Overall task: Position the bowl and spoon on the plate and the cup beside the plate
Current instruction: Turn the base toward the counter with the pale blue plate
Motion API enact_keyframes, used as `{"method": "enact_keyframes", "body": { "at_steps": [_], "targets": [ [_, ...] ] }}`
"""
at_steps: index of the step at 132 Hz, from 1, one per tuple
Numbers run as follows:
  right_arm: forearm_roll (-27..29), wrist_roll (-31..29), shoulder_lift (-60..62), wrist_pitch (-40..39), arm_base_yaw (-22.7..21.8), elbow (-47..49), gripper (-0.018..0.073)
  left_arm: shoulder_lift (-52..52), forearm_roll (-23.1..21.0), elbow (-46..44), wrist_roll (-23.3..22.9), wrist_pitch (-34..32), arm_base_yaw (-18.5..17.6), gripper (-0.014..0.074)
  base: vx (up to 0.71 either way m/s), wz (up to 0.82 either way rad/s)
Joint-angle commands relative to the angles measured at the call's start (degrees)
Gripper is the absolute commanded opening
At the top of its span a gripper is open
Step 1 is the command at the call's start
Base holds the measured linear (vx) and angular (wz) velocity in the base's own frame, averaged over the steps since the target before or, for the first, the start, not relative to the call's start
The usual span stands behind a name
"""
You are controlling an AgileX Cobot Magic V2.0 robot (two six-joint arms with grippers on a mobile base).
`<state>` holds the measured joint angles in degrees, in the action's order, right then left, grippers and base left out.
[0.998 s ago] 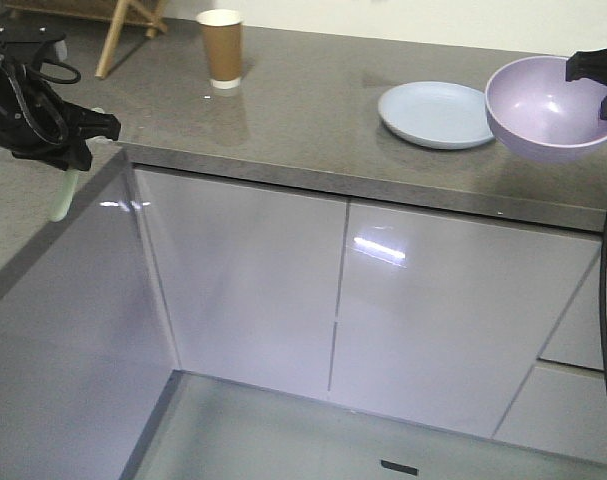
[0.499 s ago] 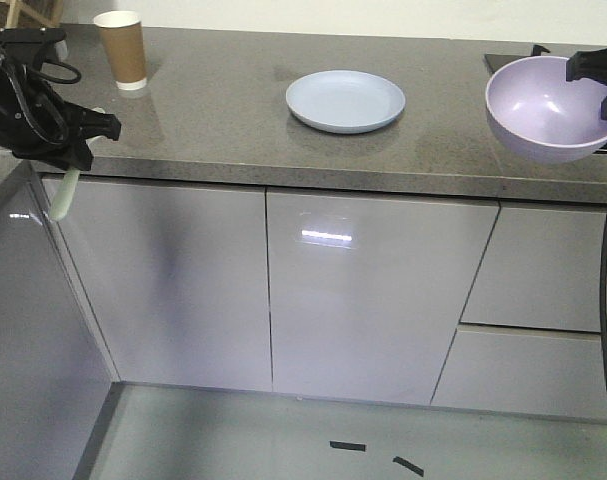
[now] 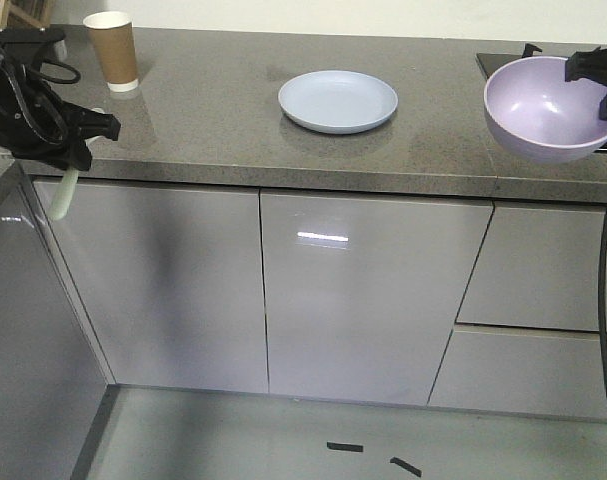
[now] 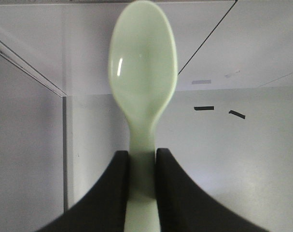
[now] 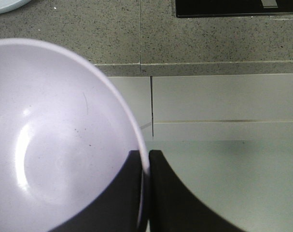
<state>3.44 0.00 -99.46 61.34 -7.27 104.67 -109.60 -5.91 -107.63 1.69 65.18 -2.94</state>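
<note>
The view has swung until the grey counter (image 3: 213, 120) lies square ahead, with the round pale blue plate (image 3: 338, 100) midway along it. The left gripper (image 4: 141, 155) pinches the mint-green plastic spoon (image 4: 142, 67) and the right gripper (image 5: 145, 159) clamps the lavender plastic bowl (image 5: 54, 145) by its rim, so placing looks ready to start.

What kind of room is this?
Probably a kitchen: a grey counter over glossy cabinets, what looks like a black hob set in it, and a plate and cup on top.

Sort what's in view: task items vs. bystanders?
Task items:
bowl, rim clamped in right gripper
spoon, held in left gripper
plate, bare, on countertop
cup, upright on countertop

Bystanders:
black cooktop
floor tape marks
cabinet doors
</note>
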Motion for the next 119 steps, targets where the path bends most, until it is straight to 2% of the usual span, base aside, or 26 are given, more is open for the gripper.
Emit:
{"method": "enact_keyframes", "body": {
  "at_steps": [1, 119],
  "targets": [
    [0.17, -0.69, 2.90, -3.16, -0.12, 1.86, -0.0007, 3.26, -0.71, -1.57, -0.13, -2.31, -0.23, -0.0007, 0.03, 0.01],
    [0.17, -0.69, 2.90, -3.16, -0.12, 1.86, -0.0007, 3.26, -0.71, -1.57, -0.13, -2.31, -0.23, -0.0007, 0.08, -0.06]
  ]
}}
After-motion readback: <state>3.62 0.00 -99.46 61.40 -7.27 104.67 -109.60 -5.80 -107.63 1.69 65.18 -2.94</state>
